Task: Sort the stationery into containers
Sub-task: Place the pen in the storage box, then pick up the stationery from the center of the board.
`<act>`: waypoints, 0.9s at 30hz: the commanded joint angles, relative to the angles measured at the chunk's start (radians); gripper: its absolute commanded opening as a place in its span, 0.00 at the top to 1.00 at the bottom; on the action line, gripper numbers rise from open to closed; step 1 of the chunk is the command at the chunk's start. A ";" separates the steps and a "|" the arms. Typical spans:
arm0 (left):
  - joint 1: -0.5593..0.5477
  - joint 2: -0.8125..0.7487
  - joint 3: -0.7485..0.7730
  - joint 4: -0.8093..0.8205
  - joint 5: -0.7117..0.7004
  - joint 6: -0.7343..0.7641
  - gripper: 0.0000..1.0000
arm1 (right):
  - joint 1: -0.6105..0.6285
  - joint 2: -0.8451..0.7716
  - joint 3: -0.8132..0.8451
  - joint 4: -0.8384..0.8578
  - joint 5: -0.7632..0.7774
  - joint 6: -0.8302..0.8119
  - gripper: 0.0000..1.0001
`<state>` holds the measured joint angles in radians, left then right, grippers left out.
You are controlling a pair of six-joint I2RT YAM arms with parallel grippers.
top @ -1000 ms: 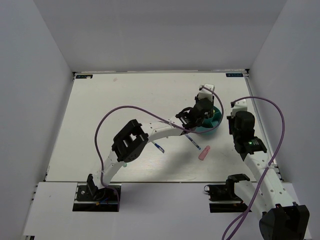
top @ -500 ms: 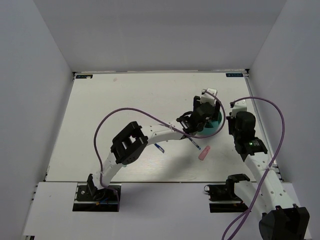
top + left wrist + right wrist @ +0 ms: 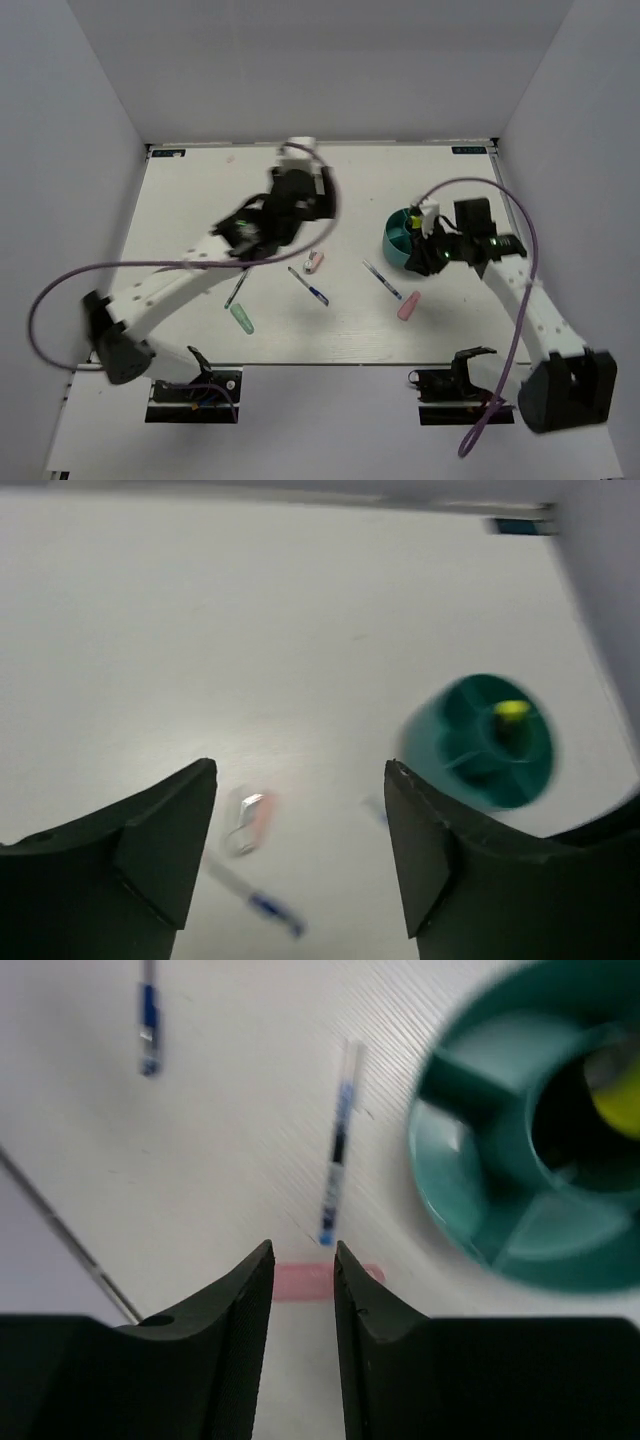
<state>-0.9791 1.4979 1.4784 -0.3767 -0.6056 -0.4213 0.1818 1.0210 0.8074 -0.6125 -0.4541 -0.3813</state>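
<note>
L gripper (image 3: 300,768) hangs high over the far-middle of the table (image 3: 180,200), fingers spread wide w/ nothing btwn them, so empty. Thru that gap its wrist cam looks down on a pink-and-white piece (image 3: 313,262) lying flat, and on the mid blue pen (image 3: 308,285) just beside it.

R gripper (image 3: 302,1252) sits at the right rim of the teal tub (image 3: 396,242), pointing left in top view. Its fingers are parted only a crack and grip nothing. Bare table shows in the slit, w/ a pink oblong piece (image 3: 409,305) lying below the tips.

Tub stands upright, right of table centre. Yellow-capped marker (image 3: 620,1100) is inside it, in the dark inner well. Both wrist views are blurred, so can't say more abt the compartment.

Rest of the stationery lies loose on the table, all apart from the tub:
- Right blue pen (image 3: 382,280) is nearest the tub, diagonal, its near tip close to the pink oblong piece. Touching or not, can't tell.
- Mid blue pen lies diagonal near table centre, pink-and-white piece by its far end.
- Thin grey pen (image 3: 235,290) lies further left.
- Mint-green piece (image 3: 241,318) sits just beside the grey pen's near tip.
</note>
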 commanded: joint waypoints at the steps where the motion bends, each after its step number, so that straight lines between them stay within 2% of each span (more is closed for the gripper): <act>1: 0.211 -0.239 -0.192 -0.473 0.197 -0.188 0.20 | 0.065 0.195 0.220 -0.200 -0.250 -0.051 0.66; 2: 0.273 -0.324 -0.340 -0.510 0.217 -0.174 0.11 | 0.134 0.221 0.243 -0.207 -0.239 -0.038 0.66; 4: 0.356 -0.410 -0.433 -0.528 0.243 -0.146 0.05 | 0.189 0.296 0.292 -0.185 -0.215 -0.012 0.56; 5: 0.409 -0.527 -0.551 -0.536 0.279 -0.139 0.02 | 0.253 0.318 0.305 -0.144 -0.187 0.014 0.53; 6: 0.437 -0.563 -0.585 -0.547 0.289 -0.111 0.00 | 0.271 0.344 0.346 -0.138 -0.186 0.085 0.53; 7: 0.483 -0.599 -0.613 -0.548 0.314 -0.111 0.00 | 0.286 0.446 0.404 -0.139 -0.167 0.166 0.55; 8: 0.531 -0.689 -0.707 -0.557 0.326 -0.103 0.00 | 0.310 0.483 0.435 -0.138 -0.169 0.212 0.55; 9: 0.552 -0.715 -0.728 -0.551 0.340 -0.090 0.00 | 0.350 0.560 0.493 -0.145 -0.167 0.331 0.55; 10: 0.589 -0.766 -0.742 -0.548 0.351 -0.076 0.00 | 0.381 0.636 0.525 -0.145 -0.156 0.373 0.48; 12: 0.641 -0.821 -0.793 -0.541 0.397 -0.059 0.00 | 0.422 0.723 0.636 -0.158 -0.117 0.511 0.46; 13: 0.675 -0.858 -0.802 -0.538 0.414 -0.039 0.00 | 0.436 0.760 0.685 -0.165 -0.121 0.534 0.34; 14: 0.683 -0.869 -0.823 -0.535 0.418 -0.033 0.00 | 0.446 0.825 0.720 -0.156 -0.123 0.550 0.31; 18: 0.694 -0.961 -0.852 -0.516 0.405 -0.016 0.00 | 0.482 0.932 0.803 -0.139 -0.063 0.723 0.31; 20: 0.694 -0.973 -0.854 -0.515 0.403 -0.016 0.00 | 0.493 0.968 0.817 -0.135 0.060 0.781 0.42; 23: 0.694 -0.987 -0.860 -0.518 0.395 -0.022 0.00 | 0.504 0.982 0.813 -0.104 0.143 0.840 0.50; 27: 0.695 -0.987 -0.857 -0.516 0.403 -0.025 0.00 | 0.504 0.999 0.820 -0.063 0.198 0.884 0.55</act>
<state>-0.2897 0.5167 0.6270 -0.9115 -0.2195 -0.4526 0.6857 2.0159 1.5826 -0.7216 -0.3431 0.4152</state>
